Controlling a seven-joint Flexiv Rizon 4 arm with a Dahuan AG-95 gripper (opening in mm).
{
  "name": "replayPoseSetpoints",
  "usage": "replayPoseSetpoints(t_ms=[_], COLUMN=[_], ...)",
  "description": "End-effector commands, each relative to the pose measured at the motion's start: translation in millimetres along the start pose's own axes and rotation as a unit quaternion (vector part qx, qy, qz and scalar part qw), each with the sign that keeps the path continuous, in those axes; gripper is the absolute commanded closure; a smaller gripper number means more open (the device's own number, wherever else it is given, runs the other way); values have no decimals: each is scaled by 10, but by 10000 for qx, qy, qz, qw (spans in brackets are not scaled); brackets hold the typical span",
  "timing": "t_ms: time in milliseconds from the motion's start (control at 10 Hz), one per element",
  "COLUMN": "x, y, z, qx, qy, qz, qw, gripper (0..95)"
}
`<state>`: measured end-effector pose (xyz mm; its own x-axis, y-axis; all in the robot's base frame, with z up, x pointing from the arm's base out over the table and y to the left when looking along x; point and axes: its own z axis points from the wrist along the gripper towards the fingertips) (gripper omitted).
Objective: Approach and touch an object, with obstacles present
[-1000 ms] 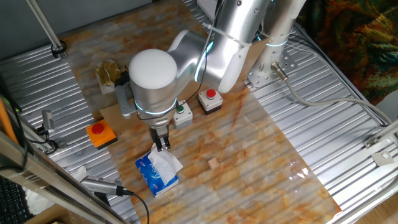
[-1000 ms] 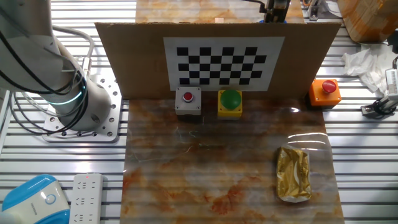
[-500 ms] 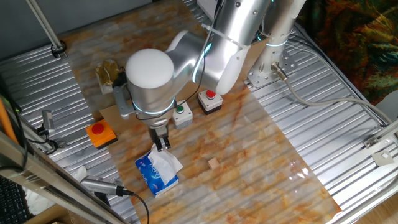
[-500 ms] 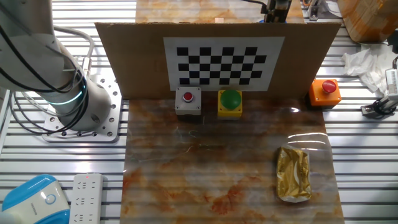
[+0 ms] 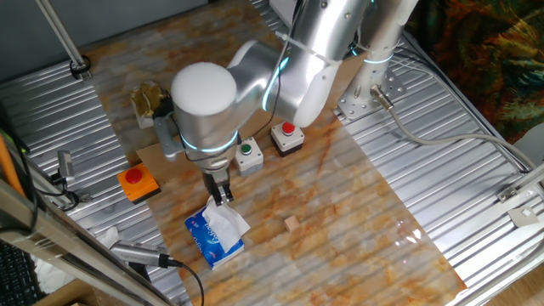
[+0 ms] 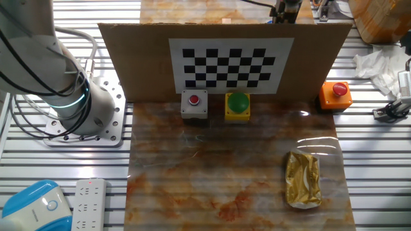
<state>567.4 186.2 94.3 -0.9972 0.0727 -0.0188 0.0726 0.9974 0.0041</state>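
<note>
A blue tissue pack (image 5: 209, 238) with a white tissue (image 5: 228, 223) sticking out lies on the marbled tabletop (image 5: 340, 204) at the front left. My gripper (image 5: 223, 197) points down at the pack's far end, its dark fingertips at the edge of the white tissue. The fingers look pressed together and hold nothing. In the other fixed view the pack and most of the gripper are hidden behind the cardboard board (image 6: 128, 58).
A small wooden block (image 5: 292, 223) lies right of the pack. Green button box (image 5: 248, 155), red button box (image 5: 287, 136), orange button box (image 5: 137, 182) and a gold foil bag (image 5: 147, 100) stand behind. The other view shows the checkerboard (image 6: 229, 64) and gold bag (image 6: 303, 179).
The arm's big white joint has shifted slightly left. The gripper tip has stayed at the far end of the tissue pack. Nothing else has moved.
</note>
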Motion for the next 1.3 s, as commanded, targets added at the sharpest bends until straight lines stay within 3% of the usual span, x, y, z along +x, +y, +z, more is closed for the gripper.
replayPoseSetpoints(t_ms=[100, 400, 600, 1300], x=[-2, 4, 87, 324], y=[-5, 7, 117, 267], z=[13, 11, 26, 106], qx=[16, 53, 176, 223], qy=[-37, -11, -26, -73], qz=[39, 126, 235, 434], qw=[10000, 9999, 9996, 9988], gripper=[950, 950, 950, 950])
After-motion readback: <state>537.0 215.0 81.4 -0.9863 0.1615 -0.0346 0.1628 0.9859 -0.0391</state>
